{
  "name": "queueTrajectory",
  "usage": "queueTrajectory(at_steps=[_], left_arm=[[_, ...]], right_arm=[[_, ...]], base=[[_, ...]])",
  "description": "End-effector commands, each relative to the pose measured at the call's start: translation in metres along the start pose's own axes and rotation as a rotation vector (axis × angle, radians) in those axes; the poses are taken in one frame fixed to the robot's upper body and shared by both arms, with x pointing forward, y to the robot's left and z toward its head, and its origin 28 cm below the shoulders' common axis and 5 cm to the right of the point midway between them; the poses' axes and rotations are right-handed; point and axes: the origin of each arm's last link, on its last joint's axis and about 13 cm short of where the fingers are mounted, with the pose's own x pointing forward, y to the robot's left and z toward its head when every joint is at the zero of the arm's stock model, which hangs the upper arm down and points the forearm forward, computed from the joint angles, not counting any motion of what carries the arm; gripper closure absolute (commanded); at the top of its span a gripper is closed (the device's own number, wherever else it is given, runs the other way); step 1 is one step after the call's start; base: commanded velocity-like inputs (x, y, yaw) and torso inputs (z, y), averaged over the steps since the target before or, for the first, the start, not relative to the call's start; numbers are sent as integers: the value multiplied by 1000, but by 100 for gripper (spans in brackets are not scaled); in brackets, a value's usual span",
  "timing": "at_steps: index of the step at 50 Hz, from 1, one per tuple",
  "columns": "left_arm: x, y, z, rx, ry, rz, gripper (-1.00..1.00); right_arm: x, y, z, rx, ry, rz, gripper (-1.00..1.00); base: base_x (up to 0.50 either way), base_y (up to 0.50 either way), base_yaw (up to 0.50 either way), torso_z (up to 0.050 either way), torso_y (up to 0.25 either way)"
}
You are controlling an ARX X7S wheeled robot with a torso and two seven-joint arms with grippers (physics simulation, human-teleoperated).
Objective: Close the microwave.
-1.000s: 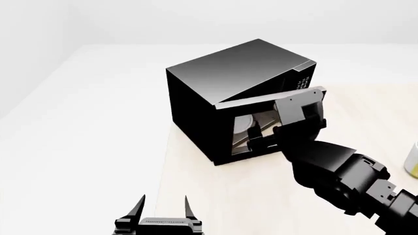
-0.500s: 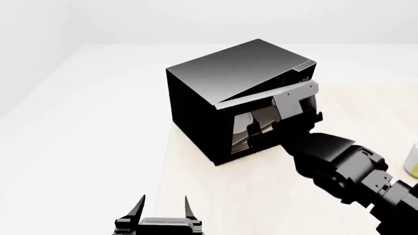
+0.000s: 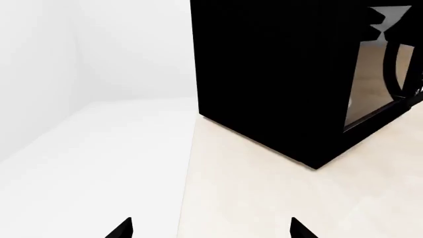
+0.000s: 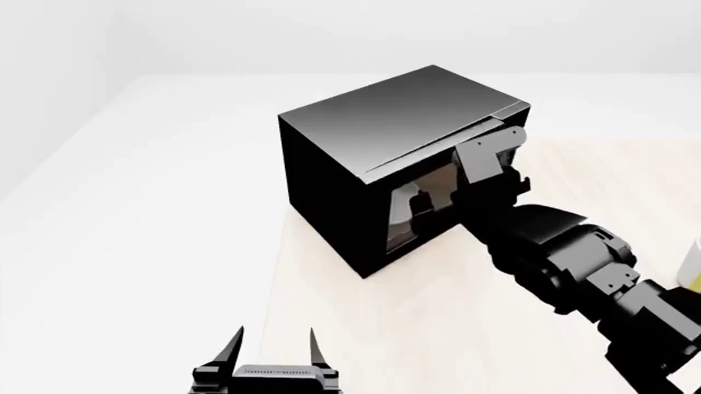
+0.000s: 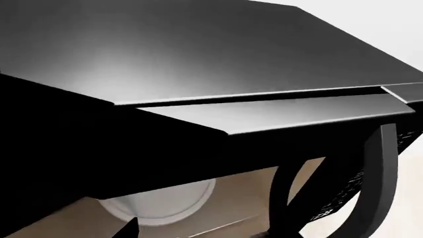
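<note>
At centre frame on the bench [image 4: 362, 328], the microwave [image 4: 373, 139] has its door barely ajar against the right pincer [image 4: 482, 176], grip unclear; an off-line push might shift it; left pincer [image 4: 274, 349] spread.

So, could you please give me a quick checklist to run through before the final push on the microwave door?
1. Door fully shut: not ok; a narrow gap shows along its top edge in the right wrist view.
2. Right gripper against the door: ok.
3. Right gripper's opening: cannot tell.
4. Plate inside the microwave, clear of the door: ok.
5. Left gripper away from the microwave: ok, open.
</note>
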Motion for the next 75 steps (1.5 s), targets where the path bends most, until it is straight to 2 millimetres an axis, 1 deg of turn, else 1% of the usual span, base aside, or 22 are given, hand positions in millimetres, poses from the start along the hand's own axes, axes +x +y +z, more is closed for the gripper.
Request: queueTrajectory(at_steps=[1, 6, 10, 15, 20, 27, 29, 37, 41, 46, 52, 56, 60, 63, 64, 68, 70, 75], left_arm=[[0, 0, 0, 0, 0, 0, -100], [0, 0, 0, 0, 0, 0, -100], [0, 0, 0, 0, 0, 0, -100], [0, 0, 0, 0, 0, 0, -100], [0, 0, 0, 0, 0, 0, -100], [0, 0, 0, 0, 0, 0, -100], [0, 0, 0, 0, 0, 0, -100], [0, 0, 0, 0, 0, 0, -100], [0, 0, 0, 0, 0, 0, -100], [0, 0, 0, 0, 0, 0, -100], [0, 0, 0, 0, 0, 0, -100], [0, 0, 0, 0, 0, 0, -100], [0, 0, 0, 0, 0, 0, -100], [0, 0, 0, 0, 0, 0, -100], [0, 0, 0, 0, 0, 0, -100], [0, 0, 0, 0, 0, 0, -100], [0, 0, 0, 0, 0, 0, -100], [0, 0, 0, 0, 0, 0, -100]], right_arm=[[8, -4, 14, 39, -28, 50, -100], [9, -4, 17, 31, -31, 57, -100], [13, -6, 18, 31, -35, 68, -100], [11, -4, 20, 26, -39, 70, -100], [10, -5, 16, 29, -51, 51, -100], [-1, -2, 16, 63, -85, -18, -100], [-8, 1, 16, 74, -101, -22, -100], [-20, 6, 14, 26, -135, -89, -100], [-24, 7, 13, 41, -147, -93, -100], [-42, 13, 15, 52, -188, -97, -100], [-57, 18, 19, 62, -229, -107, -100], [-73, 25, 23, 73, -269, -99, -100], [-85, 33, 20, 78, -294, -90, -100], [-86, 34, 20, 79, -296, -90, -100], [-94, 38, 20, 89, -313, -78, -100], [-101, 41, 20, 99, -325, -72, -100], [-109, 46, 19, 103, -338, -68, -100], [-117, 50, 16, 121, -348, -68, -100]], base=[[0, 0, 0, 0, 0], [0, 0, 0, 0, 0], [14, 2, 7, 0, 0], [15, 4, 12, 0, 0], [11, 4, 12, -2, 0], [3, 2, 6, 0, 0], [0, 0, 0, 0, 0], [0, 0, 0, 0, 0], [0, 0, 0, 0, 0], [0, 0, 0, 0, 0], [0, 0, 0, 0, 0], [0, 0, 0, 0, 0], [0, 0, 0, 0, 0], [0, 0, 0, 0, 0], [0, 0, 0, 0, 0], [0, 0, 0, 0, 0], [0, 0, 0, 0, 0], [0, 0, 0, 0, 0]])
